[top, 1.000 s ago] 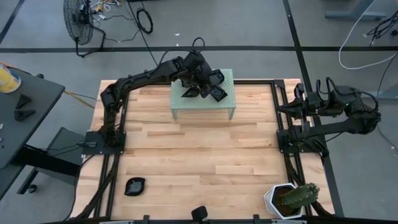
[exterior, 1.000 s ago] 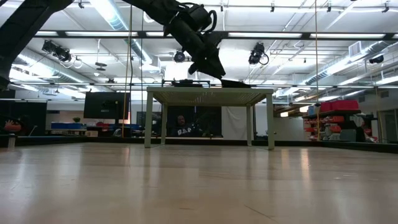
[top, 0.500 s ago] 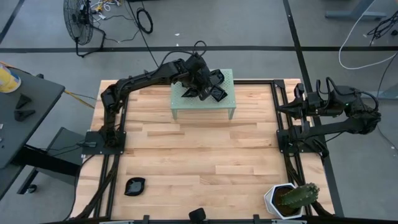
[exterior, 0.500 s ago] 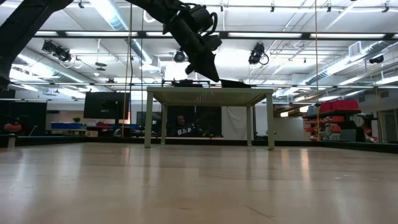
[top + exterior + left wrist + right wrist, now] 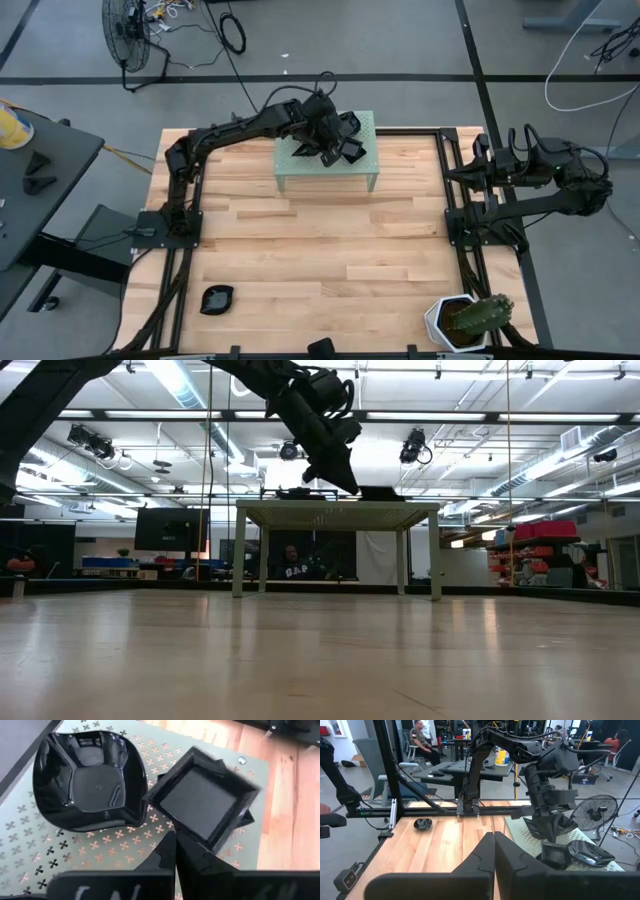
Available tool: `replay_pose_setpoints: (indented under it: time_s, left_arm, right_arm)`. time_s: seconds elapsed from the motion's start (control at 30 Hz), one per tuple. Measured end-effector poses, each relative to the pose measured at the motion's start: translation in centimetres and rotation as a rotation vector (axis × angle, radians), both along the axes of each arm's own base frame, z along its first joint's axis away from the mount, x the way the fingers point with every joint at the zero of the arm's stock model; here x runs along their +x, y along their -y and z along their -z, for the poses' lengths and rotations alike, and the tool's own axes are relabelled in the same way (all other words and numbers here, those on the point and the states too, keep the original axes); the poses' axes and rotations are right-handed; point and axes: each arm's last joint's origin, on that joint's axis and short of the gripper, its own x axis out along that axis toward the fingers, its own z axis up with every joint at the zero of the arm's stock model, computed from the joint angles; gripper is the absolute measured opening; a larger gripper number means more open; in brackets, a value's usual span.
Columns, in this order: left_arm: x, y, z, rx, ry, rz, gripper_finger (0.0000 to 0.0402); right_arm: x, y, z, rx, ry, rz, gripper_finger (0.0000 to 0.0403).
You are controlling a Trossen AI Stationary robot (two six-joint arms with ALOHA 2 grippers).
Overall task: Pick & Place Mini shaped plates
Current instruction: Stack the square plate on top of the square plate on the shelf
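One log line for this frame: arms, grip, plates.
left gripper: shut on square plate rim, over green stand | right gripper: shut, parked at table's right edge | one plate on table near front-left

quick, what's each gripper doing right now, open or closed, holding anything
Left gripper: closed over the green stand, pinching the rim of a square black mini plate.
Right gripper: closed, empty, parked at the table's right side.

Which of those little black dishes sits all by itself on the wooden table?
The small black dish near the table's front left corner; the other dishes crowd the pale green stand.
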Motion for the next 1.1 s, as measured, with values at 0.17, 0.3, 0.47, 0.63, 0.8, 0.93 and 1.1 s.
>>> replay_pose_setpoints:
  time_s: [0.17,0.3,0.47,0.63,0.8,0.93,1.1]
  left_arm:
    - [0.0,0.0,0.0,0.0,0.002,-0.003,0.0005]
    - [0.0,0.0,0.0,-0.002,0.003,-0.005,0.0007]
    - [0.2,0.2,-0.1,-0.013,0.028,0.02,0.0004]
    - [0.3,0.3,-0.2,-0.037,0.045,0.049,0.0007]
    - [0.3,0.2,-0.2,-0.038,0.048,0.022,0.0005]
    - [0.5,0.4,-0.3,-0.027,0.058,0.031,0.0009]
    - [0.4,1.7,-1.7,0.075,0.071,0.15,0.0025]
  right_arm:
    - [0.0,0.0,0.0,0.0,0.0,0.0,0.0004]
    - [0.0,0.0,0.0,0.0,0.0,0.0,0.0004]
    - [0.0,0.0,0.0,0.0,0.0,0.0,0.0004]
    - [0.0,0.0,0.0,0.0,0.0,0.0,0.0004]
    - [0.0,0.0,0.0,0.0,0.0,0.0,0.0004]
    - [0.0,0.0,0.0,0.0,0.0,0.0,0.0004]
    - [0.0,0.0,0.0,0.0,0.0,0.0,0.0004]
